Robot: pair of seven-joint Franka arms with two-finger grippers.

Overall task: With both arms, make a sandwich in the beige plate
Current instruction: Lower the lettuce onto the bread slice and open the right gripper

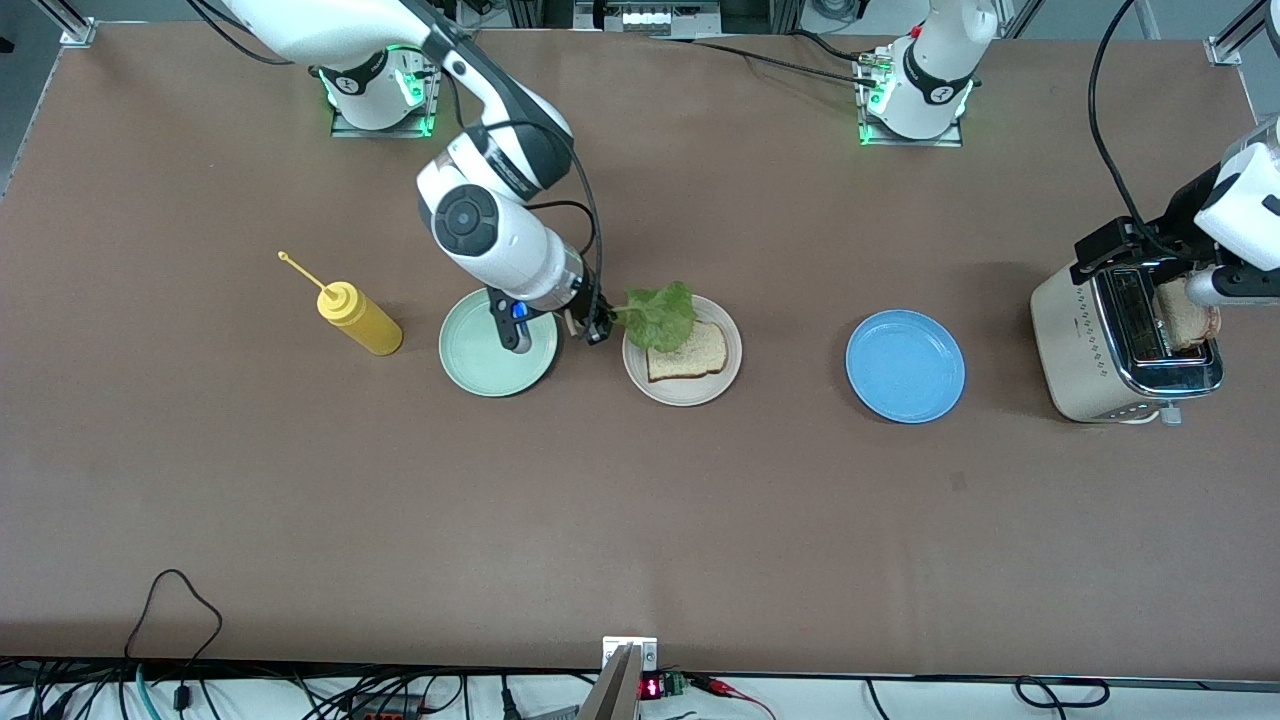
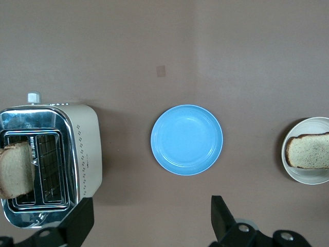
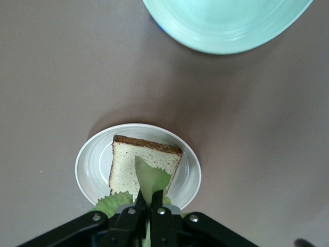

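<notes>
Right gripper (image 1: pixel 598 330) pinched shut on lettuce leaf (image 1: pixel 660 314), dangling over bread slice (image 1: pixel 687 353) on beige plate (image 1: pixel 727 376), between mint-green plate (image 1: pixel 470 375) and blue plate (image 1: pixel 904 366). Left gripper (image 2: pixel 149 218) spread wide, holding nothing, over toaster (image 1: pixel 1085 345) with second bread slice (image 1: pixel 1185 314) in slot.

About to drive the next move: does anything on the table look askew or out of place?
Only the yellow squeeze bottle, lying on its side beside the mint-green plate. The bread slice lies flat in the beige plate; the right gripper, jaws shut, holds the lettuce leaf over it.
</notes>
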